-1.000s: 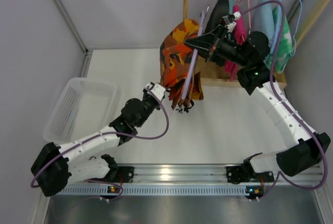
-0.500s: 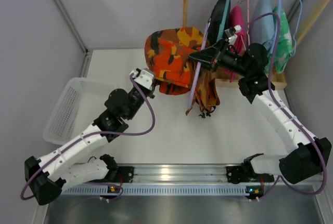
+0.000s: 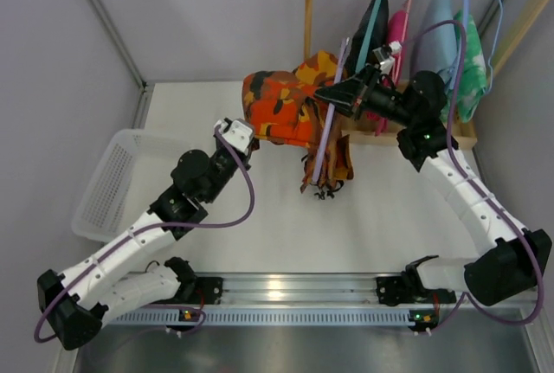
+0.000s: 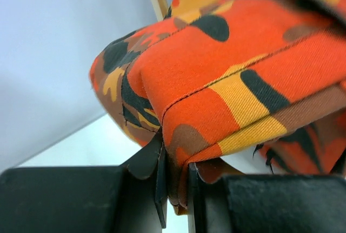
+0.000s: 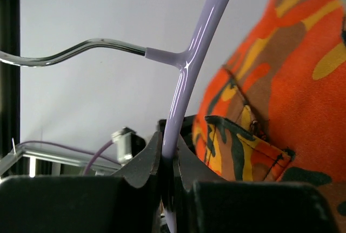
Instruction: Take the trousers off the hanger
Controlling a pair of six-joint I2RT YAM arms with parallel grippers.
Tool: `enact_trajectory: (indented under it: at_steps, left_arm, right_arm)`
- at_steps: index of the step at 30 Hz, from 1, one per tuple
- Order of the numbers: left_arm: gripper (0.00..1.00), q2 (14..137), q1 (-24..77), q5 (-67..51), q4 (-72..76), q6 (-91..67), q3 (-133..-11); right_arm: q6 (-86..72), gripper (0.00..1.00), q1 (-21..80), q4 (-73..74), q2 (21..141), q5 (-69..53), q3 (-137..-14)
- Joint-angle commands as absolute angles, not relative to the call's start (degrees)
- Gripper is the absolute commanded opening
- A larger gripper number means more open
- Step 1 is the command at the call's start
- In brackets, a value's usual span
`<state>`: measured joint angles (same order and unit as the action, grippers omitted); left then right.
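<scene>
The orange trousers [image 3: 286, 109] with dark and yellow blotches hang bunched in the air over the table, draped over the pale lilac hanger [image 3: 327, 122]. Dark drawstrings [image 3: 322, 189] dangle below. My left gripper [image 3: 245, 134] is shut on a fold of the trousers [image 4: 216, 98] at their left edge. My right gripper [image 3: 325, 94] is shut on the hanger's lilac bar [image 5: 186, 81], with the trousers [image 5: 281, 98] just to its left. The hanger's slim hook [image 5: 70, 52] curves off to the left.
A white mesh basket [image 3: 117, 183] sits at the table's left. A wooden rack [image 3: 309, 1] at the back right holds black, pink, pale blue and green garments [image 3: 433, 35] on other hangers. Grey walls close in behind and at both sides.
The trousers' held end swung left and up, while the hanger settled lower. My left gripper pulled the fabric left and up from the hanger; my right gripper kept hold of the hanger.
</scene>
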<state>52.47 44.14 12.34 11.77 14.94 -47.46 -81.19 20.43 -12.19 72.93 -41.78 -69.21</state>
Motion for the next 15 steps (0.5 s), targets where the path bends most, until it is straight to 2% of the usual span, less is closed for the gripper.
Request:
enact_trajectory:
  at_steps: [1,6,11,15]
  left_arm:
    - [0.0,50.1,41.9,10.7,14.2,12.1,-47.1]
    - [0.0,52.5,40.2,9.2,15.9,8.3,-53.2]
    - [0.0,57.9,38.1,5.2,15.4,4.0,-68.7]
    - [0.0,61.5,38.0,6.8,15.2,4.2,-78.8]
  right_arm:
    - [-78.6,0.0,19.6,-20.3,70.9,-41.6,-77.1]
    - [-76.3,0.0,20.0,-19.5,70.7,-41.2,-74.2]
    - [-75.0,0.0,21.4,-22.6,71.2,-41.7,-69.0]
    - [-73.7,0.0,21.8,-26.3,71.7,-42.5,-64.5]
